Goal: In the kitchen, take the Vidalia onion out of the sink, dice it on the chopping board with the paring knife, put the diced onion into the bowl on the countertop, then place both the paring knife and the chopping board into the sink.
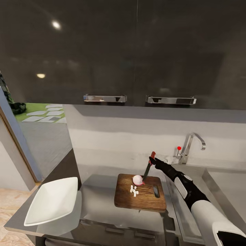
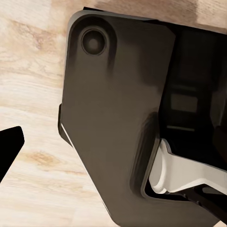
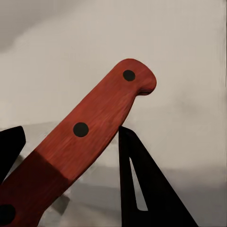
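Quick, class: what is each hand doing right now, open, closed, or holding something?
Left hand: open.
Right hand: closed on the knife, blade tip down at the onion on the board.

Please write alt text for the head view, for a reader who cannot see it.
The right hand holds the paring knife nearly upright, blade tip down beside the Vidalia onion on the chopping board, where a few diced onion bits lie. A white bowl sits at the countertop's left end, and a chrome tap stands behind on the right.
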